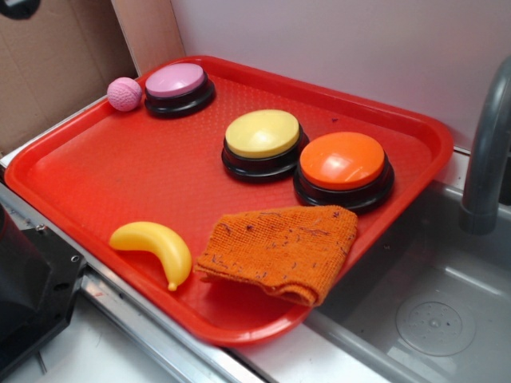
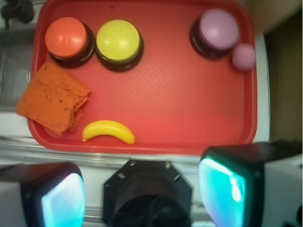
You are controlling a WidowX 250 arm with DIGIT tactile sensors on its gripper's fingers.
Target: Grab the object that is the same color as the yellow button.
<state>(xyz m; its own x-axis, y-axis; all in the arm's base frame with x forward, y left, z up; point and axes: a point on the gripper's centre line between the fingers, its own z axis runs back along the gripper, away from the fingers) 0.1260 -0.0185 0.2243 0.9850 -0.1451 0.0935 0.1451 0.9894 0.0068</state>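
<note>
The yellow toy banana (image 1: 156, 248) lies on the red tray (image 1: 96, 167) near its front edge, left of the orange cloth; in the wrist view the banana (image 2: 108, 131) is just inside the tray's near rim. The yellow button (image 1: 262, 142) stands mid-tray on a black base and also shows in the wrist view (image 2: 118, 43). My gripper (image 2: 142, 194) is open and empty, high above and behind the tray's near edge, its pads (image 2: 64, 201) wide apart. The gripper does not show in the exterior view.
An orange-topped button (image 1: 343, 168) stands right of the yellow one. A pink-topped button (image 1: 177, 88) and a small pink ball (image 1: 124, 93) sit at the tray's far corner. The orange woven cloth (image 1: 281, 249) lies folded by the banana. A sink (image 1: 431, 319) and faucet (image 1: 487, 144) are at the right. The black robot base (image 1: 28, 279) is front left.
</note>
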